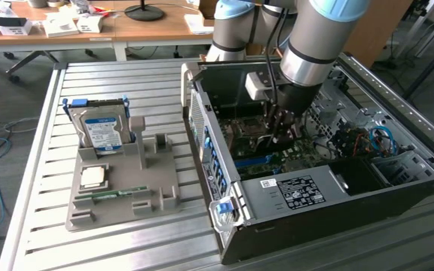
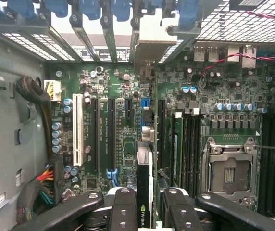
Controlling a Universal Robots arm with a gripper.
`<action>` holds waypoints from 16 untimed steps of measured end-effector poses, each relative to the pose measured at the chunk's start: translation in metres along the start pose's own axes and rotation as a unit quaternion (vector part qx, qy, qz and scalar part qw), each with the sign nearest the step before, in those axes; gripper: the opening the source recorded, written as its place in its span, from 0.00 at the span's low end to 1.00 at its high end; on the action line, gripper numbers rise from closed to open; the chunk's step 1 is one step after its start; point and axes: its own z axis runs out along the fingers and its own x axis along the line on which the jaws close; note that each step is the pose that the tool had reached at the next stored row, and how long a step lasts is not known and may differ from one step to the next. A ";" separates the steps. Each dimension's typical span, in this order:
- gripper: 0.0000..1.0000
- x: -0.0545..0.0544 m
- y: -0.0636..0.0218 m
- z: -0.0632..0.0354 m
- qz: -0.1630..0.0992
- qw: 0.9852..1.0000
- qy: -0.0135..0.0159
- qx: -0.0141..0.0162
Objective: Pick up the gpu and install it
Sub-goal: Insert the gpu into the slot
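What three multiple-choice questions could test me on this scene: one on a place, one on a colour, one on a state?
1. Where is the hard drive? A on the floor; B upright in the grey holder; C on a chair.
2. What colour is the one odd long slot on the motherboard? A red; B yellow; C white.
3. What are the jaws doing? A gripping the gpu edge-on; B standing empty; C holding a screwdriver.
Answers: 1 B: it stands in the holder on the exterior view's left. 2 C: it lies white among black slots. 3 A: they press both sides of the card above the motherboard.
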 end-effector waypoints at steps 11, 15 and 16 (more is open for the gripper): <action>0.26 0.000 0.0017 0.0041 0.000 1.000 0.000 0.000; 0.26 0.000 0.0026 0.0044 0.000 1.000 0.000 0.000; 0.26 0.000 0.0031 0.0045 0.000 1.000 0.000 0.000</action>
